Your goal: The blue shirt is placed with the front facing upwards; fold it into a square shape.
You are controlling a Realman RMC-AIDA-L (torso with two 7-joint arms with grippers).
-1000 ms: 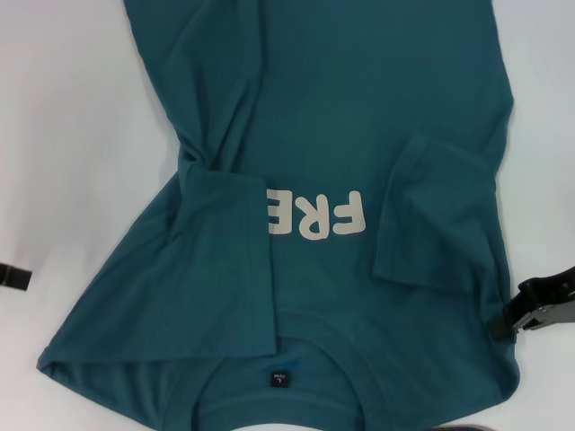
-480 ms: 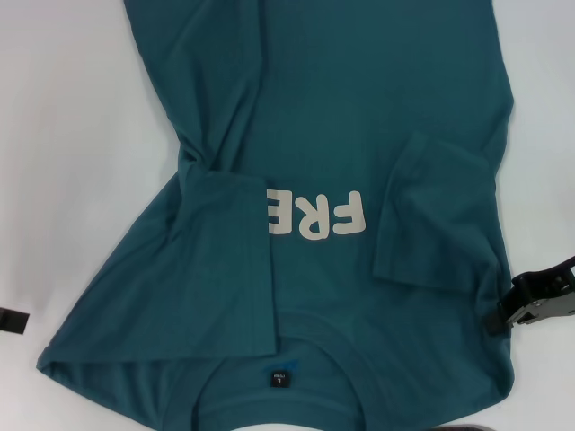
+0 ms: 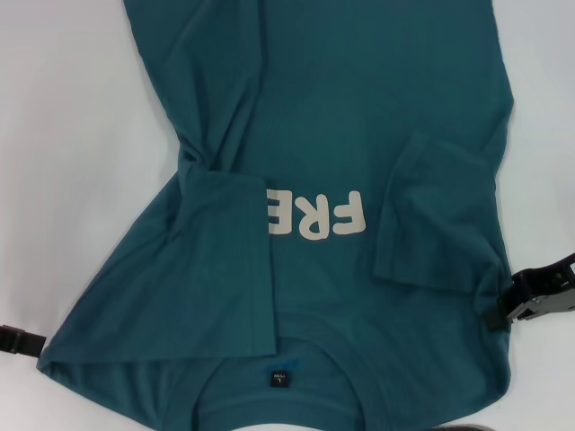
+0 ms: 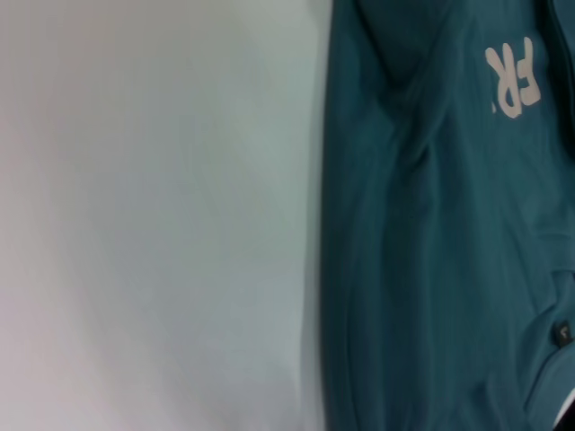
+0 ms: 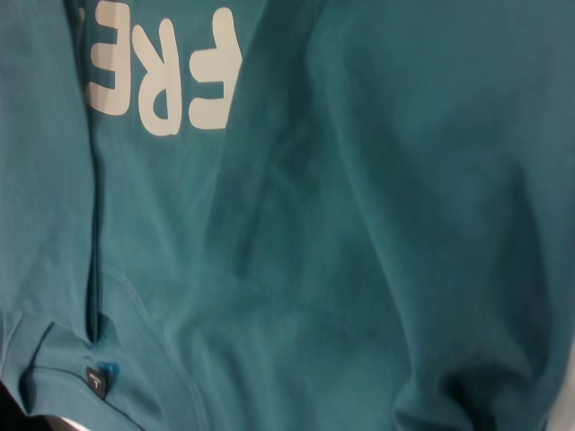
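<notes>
The blue shirt (image 3: 332,108) lies front up on the white table, its collar and dark label (image 3: 278,378) nearest me. Both sleeves are folded in over the chest, and the left one covers part of the white letters (image 3: 314,215). My left gripper (image 3: 20,338) shows only as a black tip at the picture's left edge, just beside the shirt's near left corner. My right gripper (image 3: 517,305) sits at the shirt's right edge by the shoulder. The left wrist view shows the shirt's (image 4: 431,251) edge. The right wrist view is filled by the chest (image 5: 359,224) and letters (image 5: 166,81).
White table (image 3: 63,135) shows to the left of the shirt and in a strip along its right side. In the left wrist view, bare table (image 4: 153,215) takes up half the picture. A dark rim (image 3: 476,427) shows at the near edge.
My left gripper has moved nearer to me along the left edge and in toward the shirt's near left corner. The right gripper has edged slightly closer to the shirt. The shirt's near right edge has shifted slightly inward; the rest is unmoved.
</notes>
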